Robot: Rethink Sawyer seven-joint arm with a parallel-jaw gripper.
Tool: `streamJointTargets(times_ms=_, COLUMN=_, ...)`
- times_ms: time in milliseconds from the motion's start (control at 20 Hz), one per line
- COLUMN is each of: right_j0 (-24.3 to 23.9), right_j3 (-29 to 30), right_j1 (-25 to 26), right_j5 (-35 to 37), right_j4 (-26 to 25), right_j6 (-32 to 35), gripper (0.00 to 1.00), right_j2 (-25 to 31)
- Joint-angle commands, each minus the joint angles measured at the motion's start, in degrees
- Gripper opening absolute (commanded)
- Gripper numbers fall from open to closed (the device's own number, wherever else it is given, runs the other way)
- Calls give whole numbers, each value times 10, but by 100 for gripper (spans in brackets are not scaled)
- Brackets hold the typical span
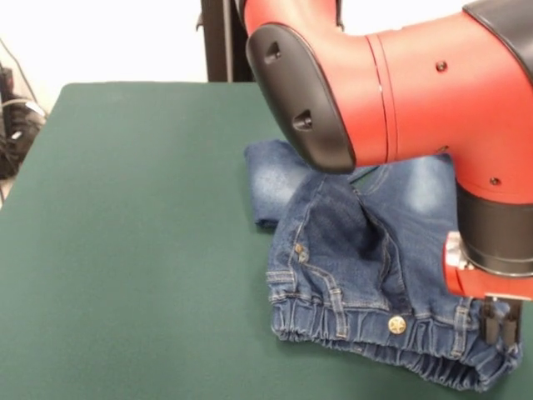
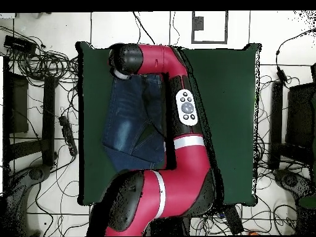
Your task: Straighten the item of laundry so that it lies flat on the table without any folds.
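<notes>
The small blue denim jeans (image 1: pixel 350 267) lie right of centre on the dark green table (image 1: pixel 125 250). The gathered waistband with its brass button (image 1: pixel 397 325) faces the table's front edge. The cloth is humped and creased in the middle, and one leg (image 1: pixel 271 179) sticks out to the left at the back. My gripper (image 1: pixel 500 327) is down at the right end of the waistband, touching or just above it. In the overhead view the jeans (image 2: pixel 126 123) lie at the table's (image 2: pixel 228 123) left side, partly under my red arm (image 2: pixel 179 105); the gripper is hidden there.
My red arm (image 1: pixel 400 92) hangs over the back of the jeans and hides part of them. The black pedestal post (image 1: pixel 223 42) stands behind the table. Cables (image 1: pixel 12 125) lie off the left edge. Cables and equipment (image 2: pixel 37 92) ring the table on the floor.
</notes>
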Motion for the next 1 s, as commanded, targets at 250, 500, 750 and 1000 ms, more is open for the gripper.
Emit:
streamJointTargets(times_ms=250, right_j0=38, right_j3=-97, right_j1=28, right_j5=83, right_j4=-25, right_j6=-177, gripper=0, right_j2=77)
streamJointTargets(times_ms=500, right_j0=36, right_j3=-105, right_j1=39, right_j5=74, right_j4=-20, right_j6=-201, gripper=0, right_j2=93)
streamJointTargets(times_ms=750, right_j0=37, right_j3=-116, right_j1=42, right_j5=84, right_j4=-23, right_j6=-201, gripper=0, right_j2=100)
streamJointTargets(times_ms=1000, right_j0=37, right_j3=-95, right_j1=31, right_j5=81, right_j4=-20, right_j6=-187, gripper=0, right_j2=84)
